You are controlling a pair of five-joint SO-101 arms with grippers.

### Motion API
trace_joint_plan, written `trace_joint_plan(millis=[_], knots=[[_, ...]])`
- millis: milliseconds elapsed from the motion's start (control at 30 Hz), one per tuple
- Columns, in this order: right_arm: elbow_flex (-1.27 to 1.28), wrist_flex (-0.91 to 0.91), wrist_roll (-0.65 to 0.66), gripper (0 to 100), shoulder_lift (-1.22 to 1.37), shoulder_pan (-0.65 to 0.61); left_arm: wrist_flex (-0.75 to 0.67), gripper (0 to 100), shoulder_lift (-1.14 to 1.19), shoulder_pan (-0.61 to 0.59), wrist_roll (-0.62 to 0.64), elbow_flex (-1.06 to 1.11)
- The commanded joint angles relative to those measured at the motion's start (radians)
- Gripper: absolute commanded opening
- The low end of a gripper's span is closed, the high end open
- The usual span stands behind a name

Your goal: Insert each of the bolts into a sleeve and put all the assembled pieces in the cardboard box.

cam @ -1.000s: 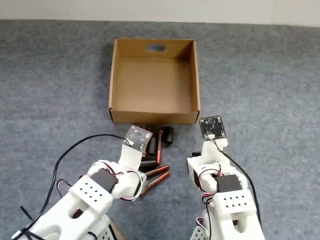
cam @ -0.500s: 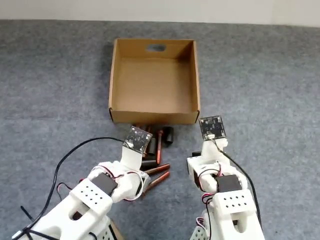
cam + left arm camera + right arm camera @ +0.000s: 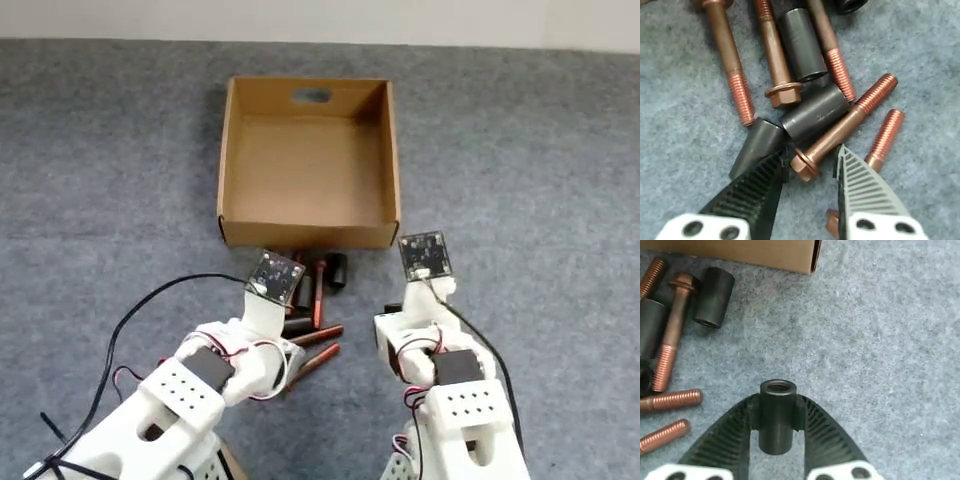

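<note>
Several copper bolts and black sleeves lie in a pile just in front of the cardboard box, which stands open with nothing inside. My left gripper hangs open low over the pile. Its fingers straddle the hexagonal head of one bolt, which leans against a sleeve. My right gripper is shut on a black sleeve, held upright with its bore facing up, above bare carpet to the right of the pile.
Another sleeve and a bolt lie near the box's front corner. Grey carpet stretches open on both sides of the box. A black cable loops off the left arm.
The left arm has moved a little towards the pile of bolts. The right arm holds still with its sleeve.
</note>
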Motion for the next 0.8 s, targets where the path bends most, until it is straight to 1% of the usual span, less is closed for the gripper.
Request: trace_joint_plan(millis=[0, 100, 267, 533, 567, 667, 767], knots=[[-0.005, -0.018, -0.002, 0.5, -0.016, -0.004, 0.026, 16, -0.002, 0.002, 0.003, -0.01], [-0.005, -0.018, -0.002, 0.5, -0.016, -0.004, 0.046, 16, -0.002, -0.007, 0.003, -0.01], [-0.005, -0.018, -0.002, 0.5, -0.016, -0.004, 0.043, 9, -0.002, -0.074, 0.002, -0.012], [-0.005, -0.018, -0.002, 0.5, -0.016, -0.004, 0.046, 8, -0.002, -0.157, 0.002, -0.012], [-0.005, -0.018, -0.002, 0.5, -0.016, -0.004, 0.052, 8, -0.002, -0.165, -0.014, -0.012], [-0.005, -0.018, -0.002, 0.5, -0.016, -0.004, 0.083, 8, -0.004, -0.213, -0.132, -0.019], [-0.005, -0.018, -0.002, 0.5, -0.016, -0.004, 0.127, 8, -0.004, -0.323, -0.216, -0.051]])
